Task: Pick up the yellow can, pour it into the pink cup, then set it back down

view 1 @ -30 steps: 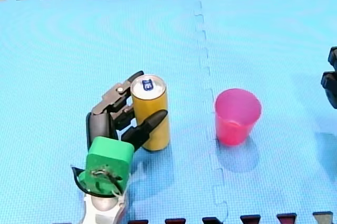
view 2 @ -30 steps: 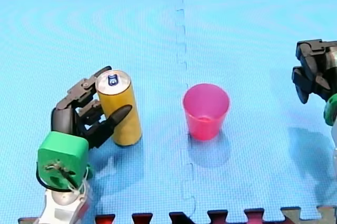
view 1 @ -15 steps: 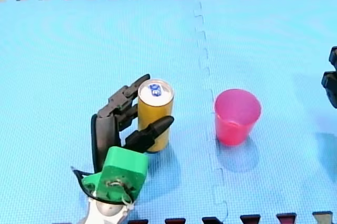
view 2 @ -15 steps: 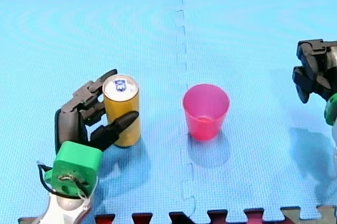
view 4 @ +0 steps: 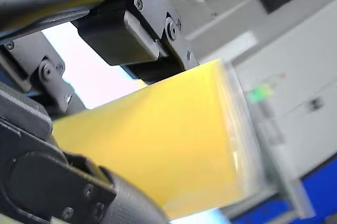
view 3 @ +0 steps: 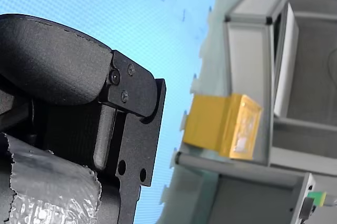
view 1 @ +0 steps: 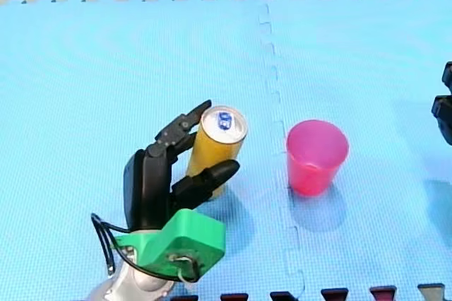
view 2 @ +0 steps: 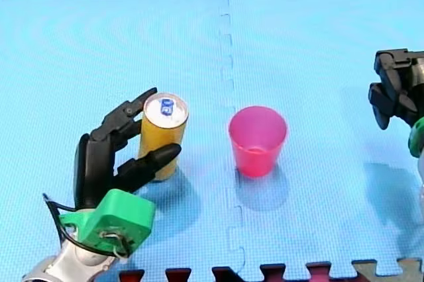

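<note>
Second head view: we clamp the yellow metal can (view 2: 161, 138) in our left hand (view 2: 106, 157), leaning it toward the pink plastic cup (view 2: 258, 140) for pouring; right hand (view 2: 397, 93) well apart.

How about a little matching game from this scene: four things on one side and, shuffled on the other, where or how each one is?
Things:
1. yellow can
2. pink cup
3. left hand
4. right hand

States:
A. upright on the blue mat, untouched
B. open, holding nothing, at the scene's right edge
C. tilted, top leaning toward the cup
D. clasped around the can

Pairs: 1-C, 2-A, 3-D, 4-B
</note>
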{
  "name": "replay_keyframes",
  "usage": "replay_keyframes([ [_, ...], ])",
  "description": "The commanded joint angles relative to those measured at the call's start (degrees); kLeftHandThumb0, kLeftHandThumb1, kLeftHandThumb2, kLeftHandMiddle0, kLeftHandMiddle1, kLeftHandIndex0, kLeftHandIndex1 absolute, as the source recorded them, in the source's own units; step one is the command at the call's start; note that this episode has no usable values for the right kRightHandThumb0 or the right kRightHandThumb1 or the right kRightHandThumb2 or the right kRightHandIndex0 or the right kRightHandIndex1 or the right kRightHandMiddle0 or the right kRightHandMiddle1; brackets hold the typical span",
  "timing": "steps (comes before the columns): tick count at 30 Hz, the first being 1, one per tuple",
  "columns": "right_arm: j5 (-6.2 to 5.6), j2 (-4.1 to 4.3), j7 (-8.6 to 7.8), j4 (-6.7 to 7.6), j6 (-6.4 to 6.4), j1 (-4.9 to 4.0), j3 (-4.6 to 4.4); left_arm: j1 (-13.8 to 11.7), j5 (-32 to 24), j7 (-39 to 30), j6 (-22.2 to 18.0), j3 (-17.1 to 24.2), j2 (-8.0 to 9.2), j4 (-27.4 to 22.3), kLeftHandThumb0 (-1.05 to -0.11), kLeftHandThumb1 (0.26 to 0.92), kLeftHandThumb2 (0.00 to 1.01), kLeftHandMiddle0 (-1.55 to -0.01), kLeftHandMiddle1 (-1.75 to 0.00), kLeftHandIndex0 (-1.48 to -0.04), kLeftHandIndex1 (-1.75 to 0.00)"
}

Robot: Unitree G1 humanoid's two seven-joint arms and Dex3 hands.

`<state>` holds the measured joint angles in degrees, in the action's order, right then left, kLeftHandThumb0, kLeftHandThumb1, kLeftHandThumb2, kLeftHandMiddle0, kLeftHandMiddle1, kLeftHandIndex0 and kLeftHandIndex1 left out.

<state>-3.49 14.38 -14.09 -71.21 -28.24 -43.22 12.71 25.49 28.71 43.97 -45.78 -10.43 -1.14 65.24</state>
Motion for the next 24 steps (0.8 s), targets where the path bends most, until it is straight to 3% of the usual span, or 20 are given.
replay_keyframes([
  [1, -0.10, -0.01, 0.19, 0.11, 0.22, -0.37, 0.00, 0.42, 0.23, -1.49, 1.42, -0.97, 0.95, -0.19, -0.881, 0.847, 0.02, -0.57, 0.00, -0.42, 0.00],
  [7, 0.02, -0.07, 0.21, -0.16, 0.28, -0.69, -0.15, 0.34, -1.70, -6.27, 3.52, -1.28, 1.73, -0.97, -1.036, 0.886, 0.02, -0.36, 0.00, -0.29, 0.00],
  [24, 0.72, 0.00, 0.85, -0.56, 0.28, -1.45, -0.73, -1.57, -6.35, -14.07, 7.91, -0.08, 2.56, -7.44, -1.048, 0.918, 0.01, -0.22, 0.00, -0.13, 0.00],
])
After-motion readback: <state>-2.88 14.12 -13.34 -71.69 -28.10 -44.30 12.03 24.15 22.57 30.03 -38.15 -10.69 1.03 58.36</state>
